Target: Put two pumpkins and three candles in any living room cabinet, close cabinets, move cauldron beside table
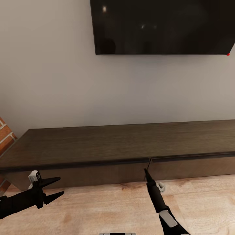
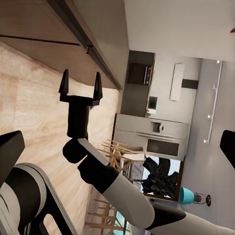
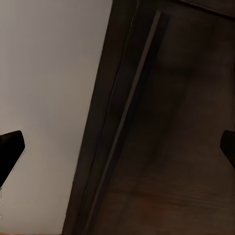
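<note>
A home living room is showing here; a dark television (image 1: 163, 26) is hanging on a pale wall above a long low cabinet (image 1: 98, 147); a kitchen with ovens (image 2: 139, 73) is opening beyond.

The cabinet (image 1: 98, 147) is dark brown wood with a fine matt grain, smooth on top and on its drawer fronts. Below it the floor (image 1: 107, 209) is pale wood, lightly grained. Above it the wall (image 1: 49, 81) looks matt and smooth, the TV (image 1: 163, 26) glossy black. Left of the cabinet, rough red brick (image 1: 5, 137). Both grippers (image 1: 54, 188) (image 1: 146, 172) look matt black.
</note>
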`<state>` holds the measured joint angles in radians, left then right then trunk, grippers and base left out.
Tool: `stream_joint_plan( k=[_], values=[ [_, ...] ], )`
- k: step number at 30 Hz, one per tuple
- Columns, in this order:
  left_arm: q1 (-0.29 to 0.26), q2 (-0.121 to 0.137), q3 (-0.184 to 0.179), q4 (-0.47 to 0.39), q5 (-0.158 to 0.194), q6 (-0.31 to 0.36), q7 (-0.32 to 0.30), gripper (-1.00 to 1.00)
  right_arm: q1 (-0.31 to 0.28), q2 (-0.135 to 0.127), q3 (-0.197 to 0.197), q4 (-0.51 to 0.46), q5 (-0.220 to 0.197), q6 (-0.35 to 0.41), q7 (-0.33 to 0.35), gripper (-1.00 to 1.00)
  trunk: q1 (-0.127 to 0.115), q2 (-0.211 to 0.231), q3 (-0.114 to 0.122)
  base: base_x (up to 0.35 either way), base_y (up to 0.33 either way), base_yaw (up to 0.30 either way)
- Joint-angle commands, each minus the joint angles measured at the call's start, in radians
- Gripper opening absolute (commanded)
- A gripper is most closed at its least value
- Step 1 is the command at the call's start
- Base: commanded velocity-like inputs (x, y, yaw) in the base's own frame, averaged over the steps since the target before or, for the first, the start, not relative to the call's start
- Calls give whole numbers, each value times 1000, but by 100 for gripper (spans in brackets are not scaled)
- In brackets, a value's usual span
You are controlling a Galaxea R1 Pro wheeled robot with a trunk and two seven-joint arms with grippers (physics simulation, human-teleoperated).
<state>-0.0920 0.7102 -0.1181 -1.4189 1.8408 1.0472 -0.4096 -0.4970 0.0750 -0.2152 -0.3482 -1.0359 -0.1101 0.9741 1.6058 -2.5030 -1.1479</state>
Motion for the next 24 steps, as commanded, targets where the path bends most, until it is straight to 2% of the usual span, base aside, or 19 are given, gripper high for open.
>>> stream_joint_plan(
  k=[1,5,11,24],
  values=[
    [0,0,0,0,0,0,0,100,0,0,1,0,-17,0,0,100,0,0,0,0,0,0],
    [0,1,0,0,0,0,-1,100,0,-1,1,0,-50,27,-5,100,0,0,0,99,0,0],
    [3,1,0,0,0,0,-1,100,0,-1,1,0,-54,83,-6,100,0,0,0,116,0,0],
    [5,2,0,0,0,0,-1,100,0,-1,0,0,-55,89,-6,100,0,0,0,48,0,0]
  ],
)
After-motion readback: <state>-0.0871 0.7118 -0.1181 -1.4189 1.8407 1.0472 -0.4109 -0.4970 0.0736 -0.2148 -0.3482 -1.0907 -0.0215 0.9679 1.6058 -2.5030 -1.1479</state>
